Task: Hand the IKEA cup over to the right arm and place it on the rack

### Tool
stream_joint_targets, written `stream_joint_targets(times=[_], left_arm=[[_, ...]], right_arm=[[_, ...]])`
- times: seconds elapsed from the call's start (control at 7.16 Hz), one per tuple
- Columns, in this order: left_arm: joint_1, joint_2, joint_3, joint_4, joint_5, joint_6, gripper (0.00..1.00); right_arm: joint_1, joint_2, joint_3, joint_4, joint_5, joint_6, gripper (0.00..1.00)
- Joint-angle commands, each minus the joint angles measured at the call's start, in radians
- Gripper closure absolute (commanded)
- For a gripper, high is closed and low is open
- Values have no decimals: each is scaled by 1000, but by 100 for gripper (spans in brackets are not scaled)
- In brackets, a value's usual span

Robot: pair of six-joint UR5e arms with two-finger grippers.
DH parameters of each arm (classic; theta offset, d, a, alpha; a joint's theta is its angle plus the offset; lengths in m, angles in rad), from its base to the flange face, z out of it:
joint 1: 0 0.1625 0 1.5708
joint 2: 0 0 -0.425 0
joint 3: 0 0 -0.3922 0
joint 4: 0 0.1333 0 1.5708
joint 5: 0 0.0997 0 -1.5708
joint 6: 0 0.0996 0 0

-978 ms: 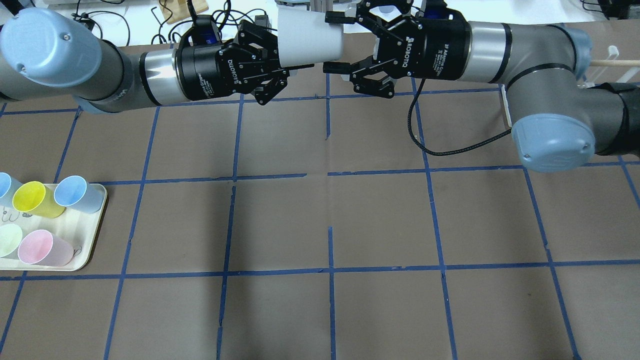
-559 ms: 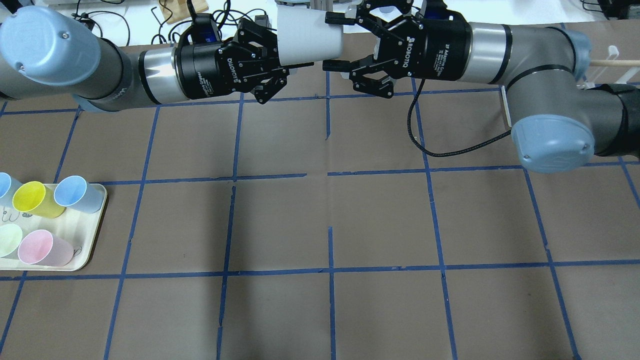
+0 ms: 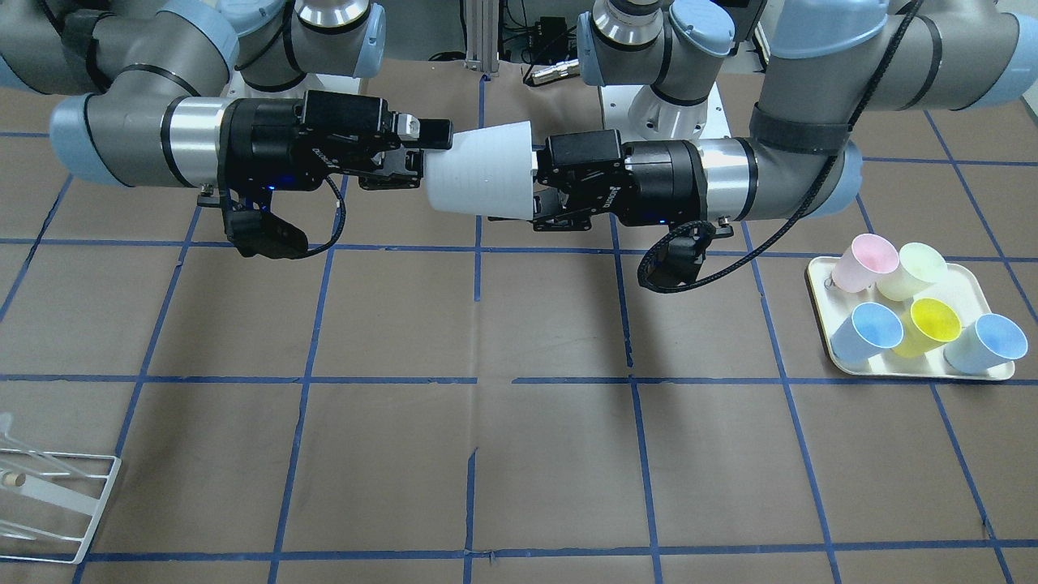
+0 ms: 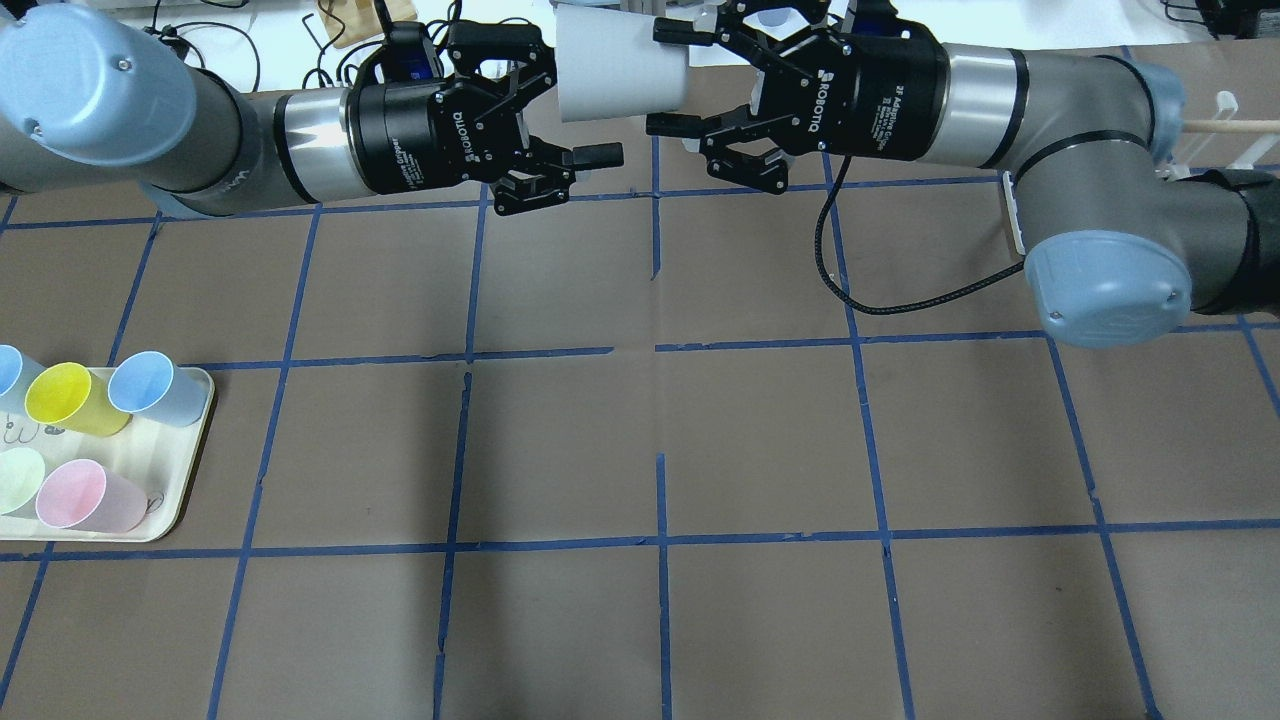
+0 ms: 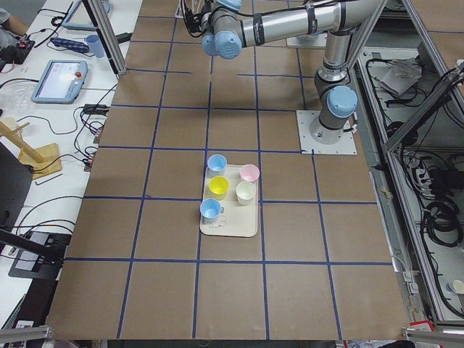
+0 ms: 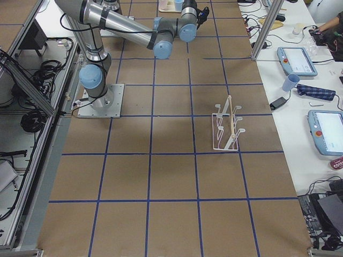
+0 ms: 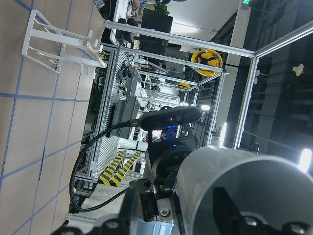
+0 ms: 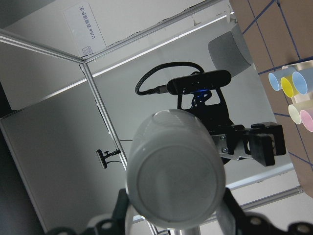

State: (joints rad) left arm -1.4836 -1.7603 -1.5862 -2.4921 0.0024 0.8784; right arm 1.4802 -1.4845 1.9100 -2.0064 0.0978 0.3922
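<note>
The IKEA cup (image 4: 620, 65), whitish and tapered, lies sideways in the air at the far middle of the table, and also shows in the front view (image 3: 478, 178). My right gripper (image 4: 657, 80) is shut on its narrow base end; the right wrist view shows the base (image 8: 176, 169) between its fingers. My left gripper (image 4: 575, 100) is open, its fingers spread wide around the cup's rim end without touching it. The left wrist view looks into the cup's grey inside (image 7: 244, 200). The white wire rack (image 6: 228, 128) stands on the right side of the table (image 3: 57, 495).
A cream tray (image 4: 190, 470) at the left edge holds several coloured tumblers, also seen in the front view (image 3: 819, 316). The table is brown paper with a blue tape grid. Cables and clutter lie beyond the far edge.
My left gripper has opened off the cup's rim end. The cup stays in place, held by my right gripper. Both arms have barely moved.
</note>
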Motion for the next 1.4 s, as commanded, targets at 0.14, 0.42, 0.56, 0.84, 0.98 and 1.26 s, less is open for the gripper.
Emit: stream_joint_targets(times=[0.14,0.42,0.56,0.84,0.98,1.26], left_arm=[[57,4,84,2,117,-157,0],[98,-4,196,2,258,-259,0],[100,-5,234,45,381,-319,0],[82,-2,255,428,798,-805,0],[44,-2,250,561,944,-937,0],[-68,-7,244,704,1225,-1074,0]], right_arm=[[-21,0,-5,0,2,16,89],[-27,0,-8,-6,8,42,89],[-35,0,-8,-8,8,42,89],[-107,0,-8,-33,-41,69,89],[-118,-3,-19,-57,-179,83,89],[-116,-31,-89,-43,-440,86,89]])
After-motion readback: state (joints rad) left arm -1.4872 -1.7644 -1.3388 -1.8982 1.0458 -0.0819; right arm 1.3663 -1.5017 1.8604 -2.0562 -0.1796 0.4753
